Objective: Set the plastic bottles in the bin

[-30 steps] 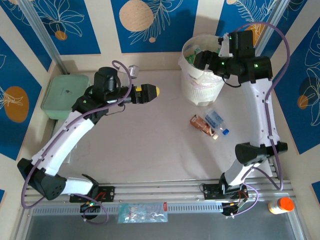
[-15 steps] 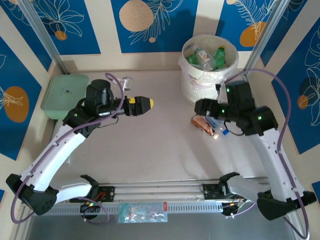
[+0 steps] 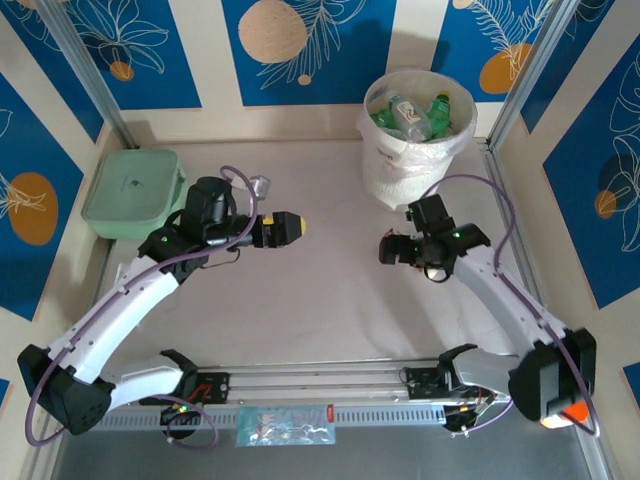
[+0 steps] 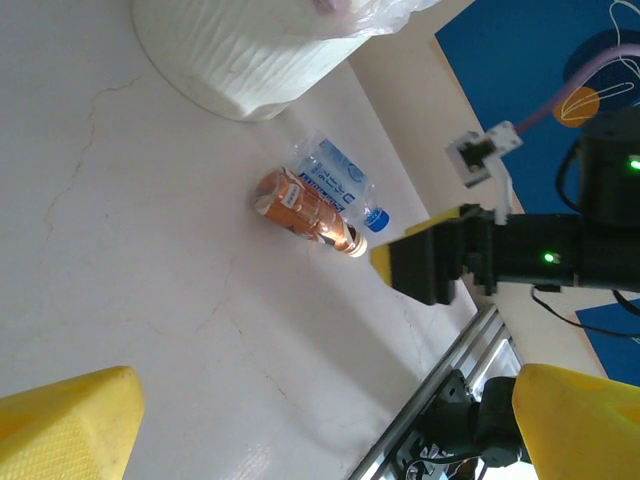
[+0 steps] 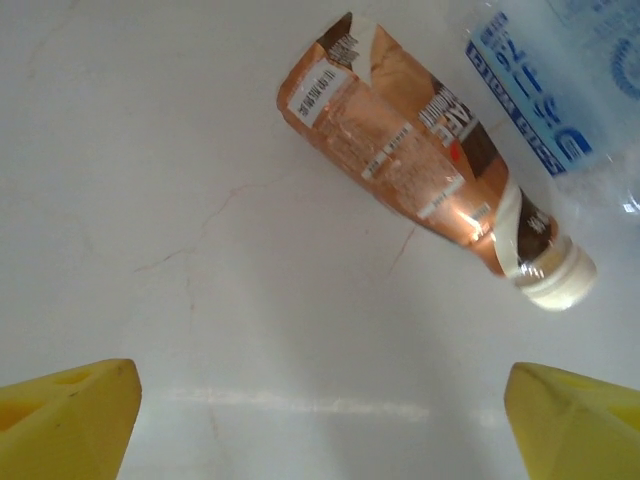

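White bin (image 3: 398, 178), clear and green bottles (image 3: 412, 115) inside

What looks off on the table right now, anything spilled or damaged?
No spill or damage shows. The brown-labelled bottle and the blue-labelled bottle lie on their sides, side by side on the table near the bin, caps on.
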